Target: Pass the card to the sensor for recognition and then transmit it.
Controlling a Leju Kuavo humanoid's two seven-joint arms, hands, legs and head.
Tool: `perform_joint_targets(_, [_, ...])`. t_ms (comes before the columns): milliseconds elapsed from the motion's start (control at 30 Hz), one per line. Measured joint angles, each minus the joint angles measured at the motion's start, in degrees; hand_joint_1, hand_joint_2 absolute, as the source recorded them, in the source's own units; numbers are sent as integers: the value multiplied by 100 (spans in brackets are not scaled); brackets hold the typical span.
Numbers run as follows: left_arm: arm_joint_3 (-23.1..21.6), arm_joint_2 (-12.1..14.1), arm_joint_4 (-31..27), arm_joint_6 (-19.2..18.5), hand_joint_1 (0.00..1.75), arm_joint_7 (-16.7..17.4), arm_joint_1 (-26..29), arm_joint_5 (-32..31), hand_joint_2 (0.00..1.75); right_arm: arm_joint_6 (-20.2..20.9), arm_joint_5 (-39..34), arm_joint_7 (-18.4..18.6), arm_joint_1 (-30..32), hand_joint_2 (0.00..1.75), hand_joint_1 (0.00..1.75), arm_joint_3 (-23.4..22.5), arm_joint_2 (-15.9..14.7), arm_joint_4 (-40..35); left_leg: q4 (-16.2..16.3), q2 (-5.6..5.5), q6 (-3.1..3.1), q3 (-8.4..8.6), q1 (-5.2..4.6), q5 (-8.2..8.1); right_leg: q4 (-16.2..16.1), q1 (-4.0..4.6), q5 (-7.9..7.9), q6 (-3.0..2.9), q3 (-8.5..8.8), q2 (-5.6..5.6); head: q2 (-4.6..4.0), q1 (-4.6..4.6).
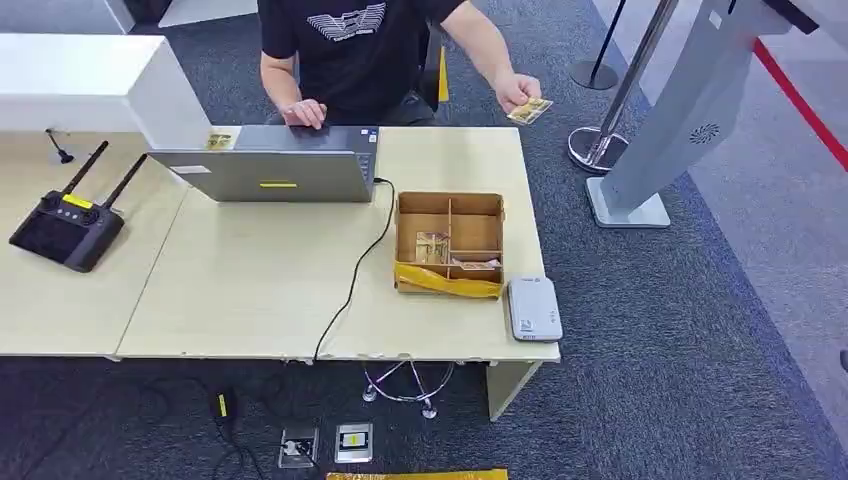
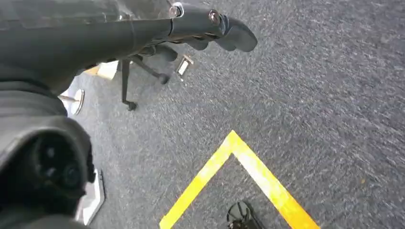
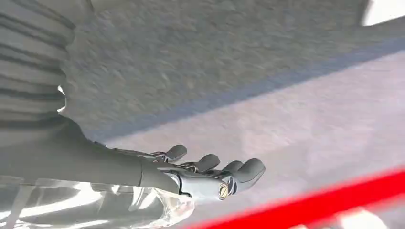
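Left to right on the table (image 1: 250, 290): a black remote controller (image 1: 62, 228) with two antennas lies at the far left, well apart from the work area; a grey laptop (image 1: 265, 172) stands open facing the seated person (image 1: 355, 45), one of whose hands rests on its keyboard, probably to log the reads; a black cable (image 1: 352, 280) runs from the laptop over the front edge; a brown compartment box (image 1: 450, 243) holds cards (image 1: 433, 246) in its near-left cells, likely the supply stack; the white card sensor (image 1: 534, 309) lies flat just beside the box at the near-right corner, presumably set there for the robot's reach; the person's other hand (image 1: 515, 90) holds a gold card (image 1: 530, 110) out past the table's far-right corner, seemingly offering it for a handover; a grey kiosk stand (image 1: 665, 120) is on the carpet further right.

Robot's left hand (image 2: 210, 28) hangs over grey carpet and a yellow floor marking (image 2: 239, 176); fingers loosely curled, nothing in them; right hand (image 3: 210, 174) moves at about table height over floor, pointing nearly sideways, a red line (image 3: 334, 200) beyond it, fingers apart and bare, grasping nothing; judged: task at its start, card not yet received, next move needs the right arm raised toward the offered card.
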Motion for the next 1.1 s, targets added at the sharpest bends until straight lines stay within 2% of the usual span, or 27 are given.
perform_joint_targets(133, [-57, 39, 4, -277, 0, -105, -43, -107, 0, 62, 1555, 262, -799, 175, 0, 111, -57, -345, -1, 16, -4, 8, 8, 3, 2, 8, 5, 0, -1, 20, 0, -2])
perform_joint_targets(200, [-142, 111, 4, -468, 0, -227, -81, -194, 0, 50, 2681, 766, -971, 175, 0, 190, -2, -908, -1, -13, 0, 6, 20, 11, 1, 20, 4, -1, 19, -10, 0, 4])
perform_joint_targets(267, [-190, 188, 4, -577, 0, -321, -90, -229, 0, 194, 3602, 1457, -910, 175, 0, 203, 102, -1662, 0, -38, -2, 3, 23, 18, 1, 25, 3, -2, 18, -35, 0, 2])
perform_joint_targets(300, [-223, 232, 4, -616, 0, -360, -93, -251, 0, 315, 3906, 1712, -849, 175, 0, 203, 176, -2092, 0, -51, -11, 6, 27, 24, 1, 26, 3, -3, 15, -43, 0, 4])
perform_joint_targets(433, [-361, 361, 13, -766, 0, -439, -83, -291, 0, 890, 4397, 2053, -701, 175, 0, 219, 435, -3326, -1, -76, -16, -8, 33, 29, 5, 33, -1, -9, 11, -71, 0, 2])
perform_joint_targets(500, [-431, 394, 15, -831, 0, -439, -84, -315, 0, 951, 5128, 2208, -728, 175, 0, 295, 660, -3903, -2, -73, -19, -7, 37, 30, 5, 38, -2, -10, 9, -67, 0, 2])
perform_joint_targets(567, [-481, 402, 15, -859, 0, -439, -90, -324, 0, 901, 5785, 2278, -782, 175, 0, 429, 938, -4289, -1, -66, -19, 4, 39, 29, 3, 40, -2, -10, 9, -59, 0, 2])
perform_joint_targets(700, [-588, 444, 13, -883, 0, -444, -82, -339, 0, 879, 6119, 2218, -815, 175, 0, 632, 1277, -4805, -1, -84, -20, -7, 39, 31, 3, 40, -3, -11, 12, -74, 0, 7])
perform_joint_targets(833, [-686, 472, 22, -875, 0, -509, -84, -328, 0, 874, 6738, 2072, -861, 175, 0, 756, 1793, -5060, -1, -63, -21, 2, 38, 30, 2, 40, -2, -11, 9, -56, 0, 4])
perform_joint_targets(933, [-750, 477, 24, -872, 0, -546, -84, -319, 0, 877, 6888, 2063, -905, 175, 0, 828, 2155, -5139, -1, -68, -21, 0, 39, 30, 2, 40, -2, -11, 8, -61, 0, 4])
perform_joint_targets(1100, [-833, 483, 28, -829, 0, -544, -74, -291, 0, 861, 7100, 2007, -975, 175, 0, 837, 2541, -5231, -1, -67, -21, -1, 39, 30, 2, 40, -2, -11, 7, -59, 0, 7])
